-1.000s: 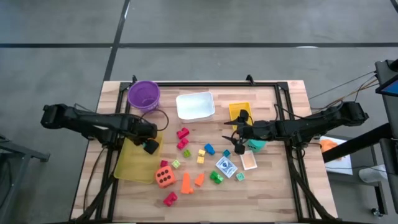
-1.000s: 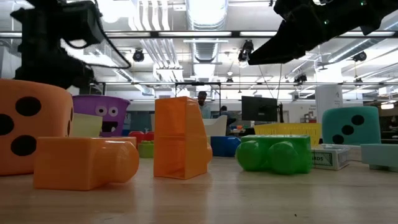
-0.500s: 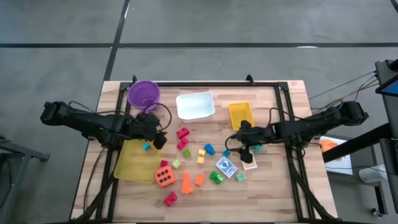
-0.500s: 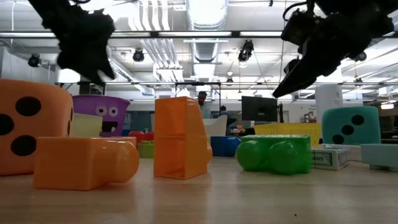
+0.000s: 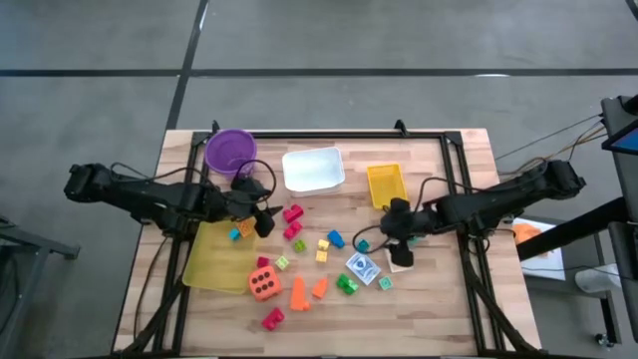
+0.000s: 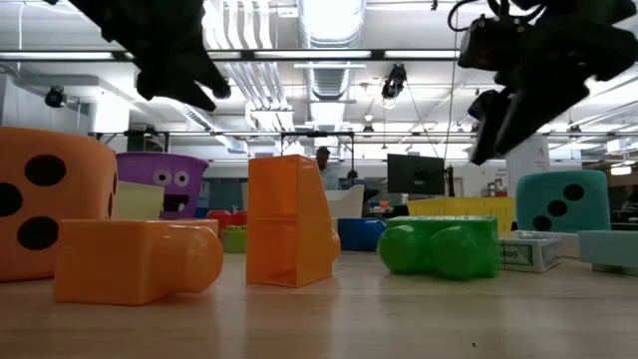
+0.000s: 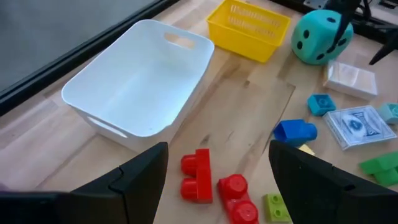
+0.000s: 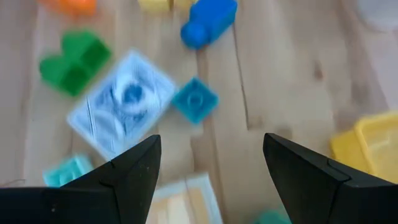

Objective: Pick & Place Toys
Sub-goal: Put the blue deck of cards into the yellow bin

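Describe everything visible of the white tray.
The white tray is a smooth, glossy plastic-looking bin, rectangular with rounded corners, sloped walls and a handle slot cut near each short end. It sits upright and empty on the wooden table, between the purple bowl and the yellow basket. Nothing touches it.

In the right wrist view motion blur smears the blue-backed card (image 8: 121,102) and green block (image 8: 74,62), while the frame edge cuts the yellow tray (image 8: 373,146) and an orange block (image 8: 74,5).
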Controlling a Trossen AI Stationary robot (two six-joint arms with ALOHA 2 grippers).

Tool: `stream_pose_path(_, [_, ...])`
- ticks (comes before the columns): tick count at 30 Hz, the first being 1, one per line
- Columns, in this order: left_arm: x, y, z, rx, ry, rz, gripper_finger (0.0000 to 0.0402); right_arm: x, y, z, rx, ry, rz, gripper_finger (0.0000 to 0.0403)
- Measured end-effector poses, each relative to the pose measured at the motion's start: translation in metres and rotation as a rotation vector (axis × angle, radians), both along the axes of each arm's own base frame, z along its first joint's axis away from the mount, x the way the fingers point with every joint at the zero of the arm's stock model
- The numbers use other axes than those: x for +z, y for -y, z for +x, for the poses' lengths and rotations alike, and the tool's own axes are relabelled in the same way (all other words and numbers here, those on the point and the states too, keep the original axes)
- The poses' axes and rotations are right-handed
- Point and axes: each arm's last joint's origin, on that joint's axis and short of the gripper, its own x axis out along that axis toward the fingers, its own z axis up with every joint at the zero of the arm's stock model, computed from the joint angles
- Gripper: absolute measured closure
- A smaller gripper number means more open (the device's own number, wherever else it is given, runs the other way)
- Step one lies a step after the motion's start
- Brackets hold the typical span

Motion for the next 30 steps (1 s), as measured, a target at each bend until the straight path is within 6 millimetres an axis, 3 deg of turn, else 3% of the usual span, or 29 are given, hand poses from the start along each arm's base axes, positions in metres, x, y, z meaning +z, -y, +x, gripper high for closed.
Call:
stream_pose_path(6, [-0.003,-0.001,-0.001,0.000,-0.023,0.008,0.0119,-0.007,-0.021,0.007,0.026,-0.108,-0.001,0.0122])
stream_pose_path(13, [-0.003,-0.001,-0.001,0.023,-0.006,-0.020,0.0119,0.002,-0.035,0.036,-0.265,-0.096,0.174,0.0122])
stream_pose_path(17, [-0.003,-0.001,-0.001,0.028,-0.003,-0.026,0.0119,0.006,-0.046,0.052,-0.348,-0.126,0.257,0.0122])
stream_pose_path(25, [-0.003,-0.001,-0.001,0.026,-0.004,-0.023,0.0119,0.000,-0.062,0.066,-0.479,-0.251,0.102,0.0122])
stream_pose_path(30, [-0.003,-0.002,-0.002,0.026,-0.012,-0.022,0.0119,-0.008,-0.077,0.074,-0.424,-0.286,0.094,0.0122])
